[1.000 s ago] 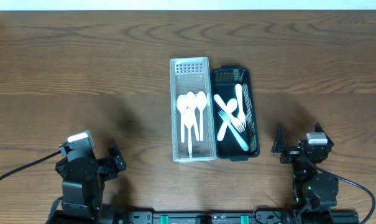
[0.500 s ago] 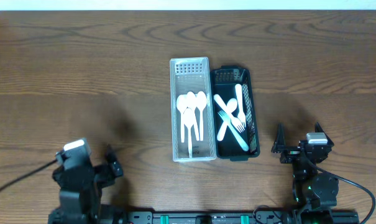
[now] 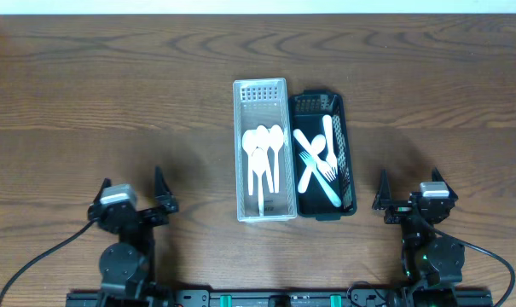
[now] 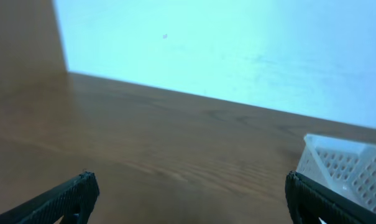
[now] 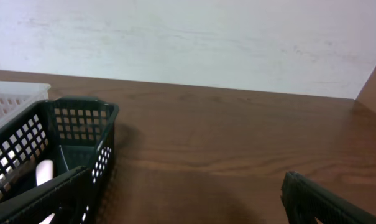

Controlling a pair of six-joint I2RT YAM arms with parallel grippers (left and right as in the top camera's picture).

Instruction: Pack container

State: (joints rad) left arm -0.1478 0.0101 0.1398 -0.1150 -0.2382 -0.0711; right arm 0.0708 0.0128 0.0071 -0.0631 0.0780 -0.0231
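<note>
Since half a second ago the left arm has swung round from its slanted pose and now faces straight up the bench, so the left hand shows both fingers spread wide apart with nothing between them. The right hand has not moved; it too is spread and empty. The white tray and black basket stay where they were, side by side and touching at mid-bench, between the two hands. The spoons lie bunched in the tray, and the forks lie crossed in the basket with one or two longer white pieces, possibly knives. The overhead view is too small to settle that. The left wrist view is soft and blurred: the left hand shows only its two dark fingertips at the lower corners, and the tray is just a perforated corner cut off by the right edge. In the right wrist view the right hand is likewise cropped at the bottom, and its left finger overlaps the basket, which runs out of frame at left. Only a slip of white handle shows inside the basket, with a sliver of the tray behind it.
</note>
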